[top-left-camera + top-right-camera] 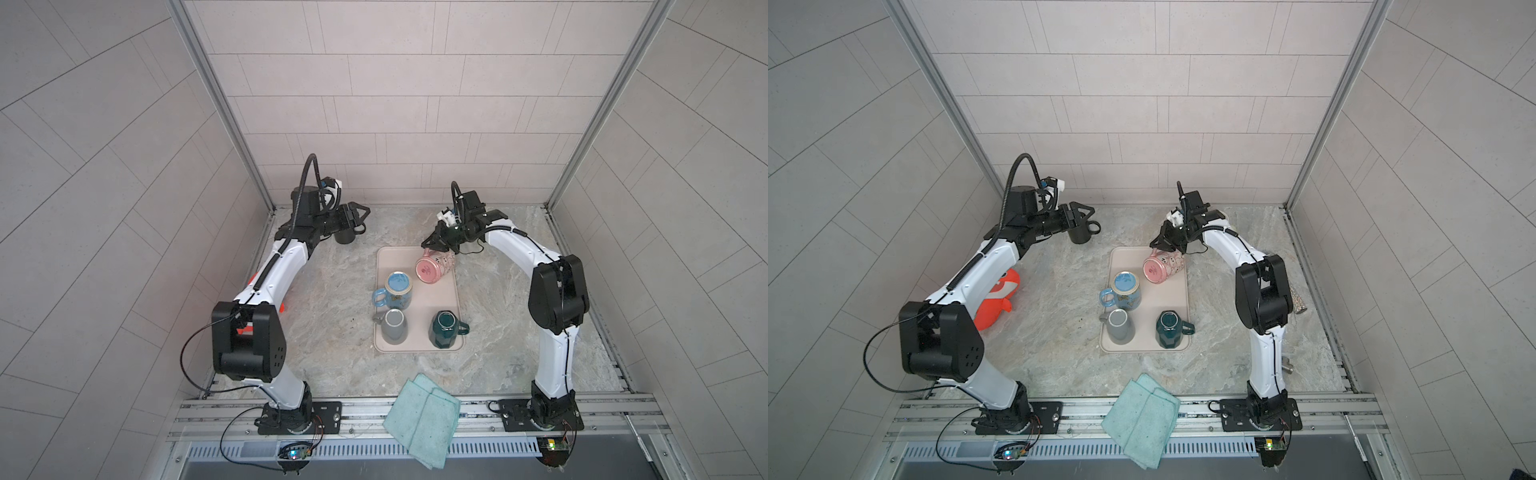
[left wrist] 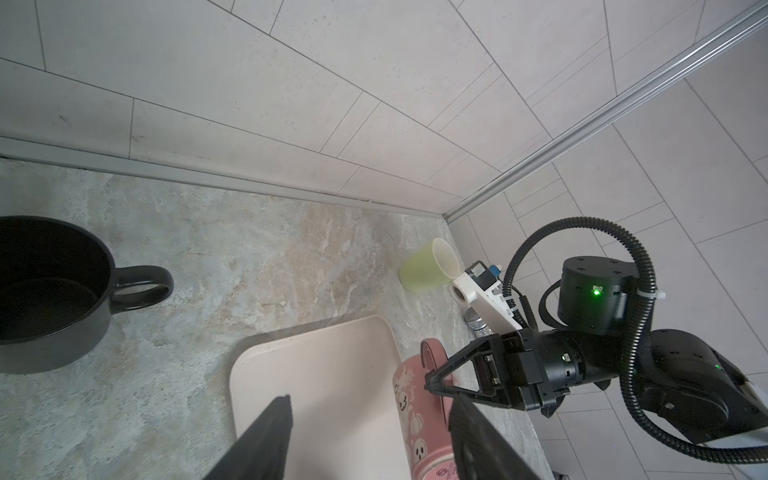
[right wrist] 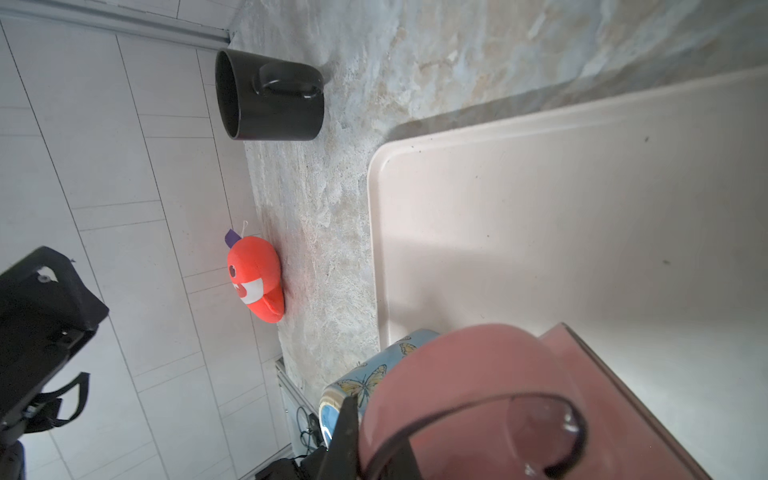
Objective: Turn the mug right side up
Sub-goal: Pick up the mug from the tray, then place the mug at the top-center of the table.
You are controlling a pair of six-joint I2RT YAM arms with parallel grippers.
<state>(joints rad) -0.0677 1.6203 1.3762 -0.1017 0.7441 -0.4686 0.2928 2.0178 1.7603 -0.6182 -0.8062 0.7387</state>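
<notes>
Pink mug (image 1: 434, 268) sits tilted over the far right corner of the tray (image 1: 438, 299), with its base turned up toward the camera in both top views (image 1: 1160, 266). Whether it touches the tray cannot be told. The right gripper (image 1: 432, 245) is above that corner with its jaws pressed together, pinching the pink mug at its handle. The right wrist view shows this closest: the handle loop (image 3: 478, 419) fills the near edge, with a dark finger (image 3: 347, 432) beside it.

The left gripper (image 1: 361, 216) is well off the tray's far left corner, above a black mug (image 1: 345, 237). Its jaws are spread with nothing between them, and the left wrist view shows both fingers (image 2: 274, 428) apart.

Only the left wrist view shows a pale green cup (image 2: 424, 268), standing upright beyond the tray's far right corner by the wall. An orange plush toy (image 1: 996, 299), left of the tray, shows clearly in a top view and in the right wrist view (image 3: 255, 278).

Also on the tray are a blue mug (image 1: 395, 291), a grey mug (image 1: 394, 326) and a dark green mug (image 1: 444, 328).
</notes>
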